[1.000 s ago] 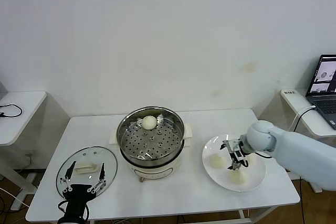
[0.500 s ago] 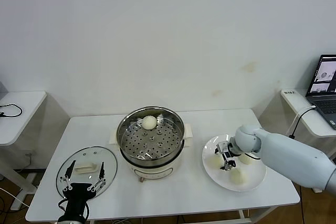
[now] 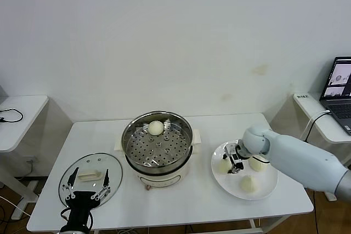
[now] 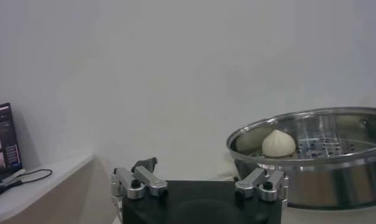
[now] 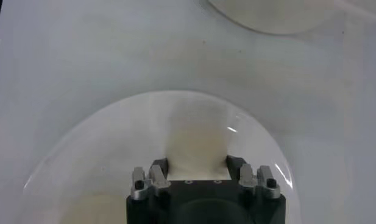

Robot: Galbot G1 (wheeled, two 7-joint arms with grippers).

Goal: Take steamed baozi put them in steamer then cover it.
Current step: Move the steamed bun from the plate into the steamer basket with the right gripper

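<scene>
On the plate (image 3: 262, 189), right gripper (image 3: 235, 164) fingers clasping a baozi (image 5: 195, 148), left gripper (image 3: 86, 189) spread wide over the cover (image 3: 112, 167).

Cream-white baozi (image 3: 156, 127); shiny steel steamer (image 3: 133, 147); white plate (image 3: 265, 189).

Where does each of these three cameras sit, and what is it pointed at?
Head: above, looking down at the table; steamer, plate, both arms.
Left wrist: low by the table, facing the steamer; left hand open.
Right wrist: above the plate; right hand around a baozi.
Shared: head and left wrist both show the steamer's baozi.
</scene>
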